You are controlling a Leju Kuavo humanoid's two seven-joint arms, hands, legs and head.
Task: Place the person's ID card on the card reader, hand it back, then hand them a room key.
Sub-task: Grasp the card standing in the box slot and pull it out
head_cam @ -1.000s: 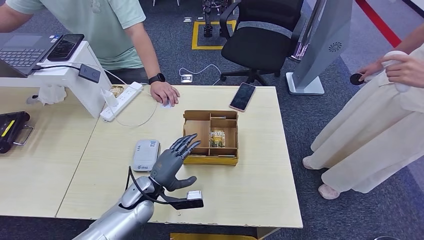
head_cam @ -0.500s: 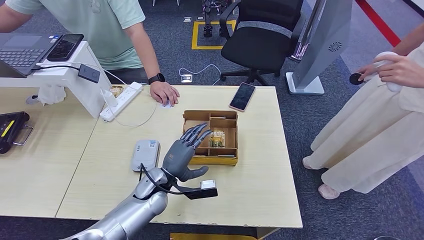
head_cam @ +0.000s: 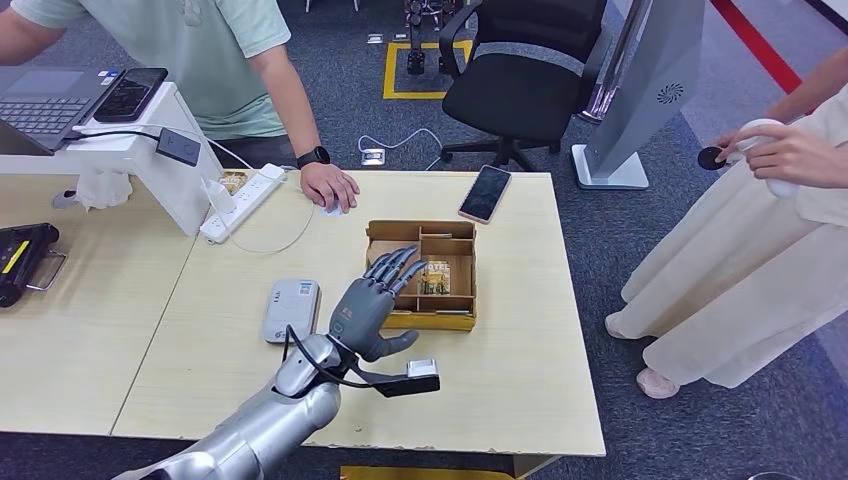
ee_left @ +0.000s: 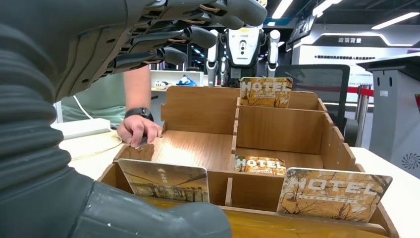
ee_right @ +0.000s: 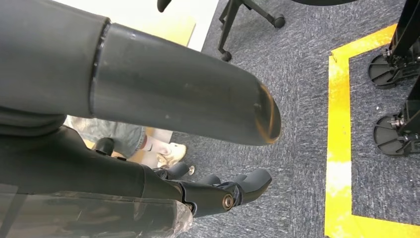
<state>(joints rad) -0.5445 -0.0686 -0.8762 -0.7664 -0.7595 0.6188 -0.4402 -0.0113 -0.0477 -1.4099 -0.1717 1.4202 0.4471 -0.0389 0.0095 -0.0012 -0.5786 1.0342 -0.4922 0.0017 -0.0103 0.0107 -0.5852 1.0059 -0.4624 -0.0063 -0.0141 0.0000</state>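
Left arm: silver, enters from the lower edge of the head view, reaching forward and up to the right. Left hand (head_cam: 367,308): grey, empty, fingers (head_cam: 397,266) extended forward and slightly spread, thumb (head_cam: 396,344) out to the side. In the left wrist view the dark fingers (ee_left: 184,35) stretch out straight. Right hand (ee_right: 218,191): hangs low, dark fingers nearly straight, nothing seen in them.

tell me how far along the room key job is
ID card step done, it seems: the card reader lies bare, no ID card on it. In hand: the left hand hovers open over the wooden tray of hotel key cards, holding nothing. Left: grip a card, hand it over.
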